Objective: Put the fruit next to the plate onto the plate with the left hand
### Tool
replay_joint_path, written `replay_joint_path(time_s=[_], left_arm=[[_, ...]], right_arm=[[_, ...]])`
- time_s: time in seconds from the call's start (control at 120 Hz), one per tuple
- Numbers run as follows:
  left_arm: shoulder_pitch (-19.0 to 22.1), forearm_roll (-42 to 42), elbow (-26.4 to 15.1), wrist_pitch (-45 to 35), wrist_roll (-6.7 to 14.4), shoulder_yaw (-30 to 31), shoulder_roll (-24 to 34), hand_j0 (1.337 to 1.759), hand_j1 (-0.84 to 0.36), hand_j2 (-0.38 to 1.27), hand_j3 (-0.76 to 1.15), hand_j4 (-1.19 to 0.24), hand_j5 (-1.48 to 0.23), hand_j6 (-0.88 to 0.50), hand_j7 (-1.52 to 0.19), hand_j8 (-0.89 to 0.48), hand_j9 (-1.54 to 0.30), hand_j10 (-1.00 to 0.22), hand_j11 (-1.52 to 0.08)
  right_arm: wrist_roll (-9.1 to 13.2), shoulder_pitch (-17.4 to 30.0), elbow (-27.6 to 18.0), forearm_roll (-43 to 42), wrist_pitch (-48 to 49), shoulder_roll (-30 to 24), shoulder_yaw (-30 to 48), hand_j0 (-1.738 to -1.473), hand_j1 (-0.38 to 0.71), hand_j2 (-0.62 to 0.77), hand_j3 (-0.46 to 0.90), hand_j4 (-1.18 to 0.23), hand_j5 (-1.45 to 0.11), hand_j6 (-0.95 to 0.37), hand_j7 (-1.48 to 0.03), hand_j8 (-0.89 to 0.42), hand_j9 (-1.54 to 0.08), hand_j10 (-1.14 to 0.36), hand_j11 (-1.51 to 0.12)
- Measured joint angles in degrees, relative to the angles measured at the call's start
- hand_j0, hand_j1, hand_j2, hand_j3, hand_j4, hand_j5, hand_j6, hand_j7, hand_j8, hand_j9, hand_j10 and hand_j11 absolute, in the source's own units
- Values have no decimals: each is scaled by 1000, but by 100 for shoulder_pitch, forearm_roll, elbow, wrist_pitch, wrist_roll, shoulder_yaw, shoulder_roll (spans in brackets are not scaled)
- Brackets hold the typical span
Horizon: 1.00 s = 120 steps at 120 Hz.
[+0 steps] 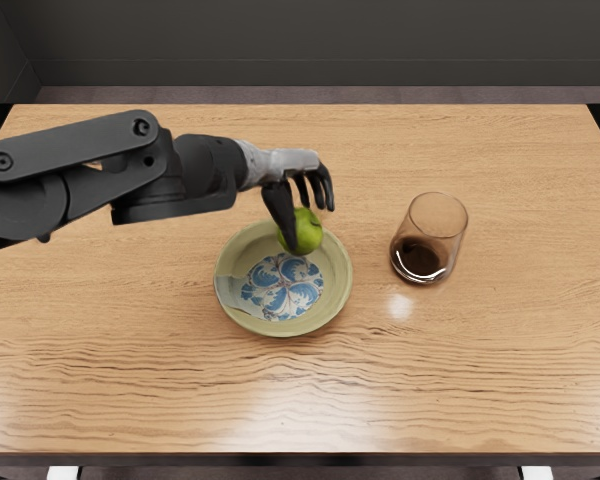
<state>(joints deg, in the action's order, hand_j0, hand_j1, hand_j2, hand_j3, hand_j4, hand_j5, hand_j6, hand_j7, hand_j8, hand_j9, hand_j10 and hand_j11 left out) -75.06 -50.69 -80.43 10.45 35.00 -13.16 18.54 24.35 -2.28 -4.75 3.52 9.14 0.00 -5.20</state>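
Note:
A green apple (309, 233) is over the far inner part of a pale green plate (236, 290) with a blue flower pattern in its middle. My left hand (305, 224) reaches in from the left and is shut on the apple. Its thumb (282, 215) runs down the apple's left front, and the other fingers (320, 188) curl down behind its top. Whether the apple touches the plate or hangs just above it I cannot tell. The right arm does not show.
A clear drinking glass (429, 238) with a dark bottom stands upright on the wooden table (130, 340), to the right of the plate. The table's far edge meets a dark wall.

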Motion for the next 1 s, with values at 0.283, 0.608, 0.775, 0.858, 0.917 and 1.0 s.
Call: replay_joint_path(time_s=[0.283, 0.608, 0.775, 0.858, 0.917, 1.0], left_arm=[[9, 720, -157, 48, 0, -316, 511, 1658, 3, 115, 0, -304, -410, -269, -406, -269, -402, -295, -403], [1002, 5769, -358, 2280, 0, -910, 3052, 1658, 261, 27, 0, -78, -103, -71, -102, -71, -102, -76, -102], [1353, 6814, -337, 2422, 0, -1051, 3910, 1658, 298, 14, 0, -44, -59, -41, -59, -41, -58, -43, -58], [1558, 6937, -311, 2443, 0, -1043, 4131, 1658, 308, 10, 0, -35, -47, -32, -47, -32, -46, -34, -46], [1627, 6978, -258, 2450, 0, -1043, 4473, 1658, 313, 8, 0, -30, -41, -28, -40, -28, -40, -30, -40], [1680, 7013, -219, 2457, 0, -1035, 4879, 1658, 318, 6, 0, -25, -34, -23, -34, -23, -34, -25, -34]], right_arm=[[0, 0, -4, 0, 1, 0, 2, -1658, -349, 0, 0, -1, 0, -1, 0, -1, 0, 0, 0], [0, -7, -15, 5, 16, 0, 2, -1658, -349, 0, 0, 0, 0, -1, 0, 0, 0, 0, 0], [0, -9, -29, 14, 19, 0, 2, -1658, -349, 0, 0, 0, 0, -1, 0, 0, 0, 0, 0], [0, -9, -55, 16, 23, 0, 2, -1658, -349, 0, 0, 0, 0, -1, 0, 0, 0, 0, 0], [0, -9, -65, 17, 25, 0, 2, -1658, -349, 0, 0, 0, 0, -1, 0, -1, 0, 0, 0], [0, -9, -78, 15, 25, 0, 2, -1658, -349, 0, 0, 0, 0, -1, 0, 0, 0, 0, 0]])
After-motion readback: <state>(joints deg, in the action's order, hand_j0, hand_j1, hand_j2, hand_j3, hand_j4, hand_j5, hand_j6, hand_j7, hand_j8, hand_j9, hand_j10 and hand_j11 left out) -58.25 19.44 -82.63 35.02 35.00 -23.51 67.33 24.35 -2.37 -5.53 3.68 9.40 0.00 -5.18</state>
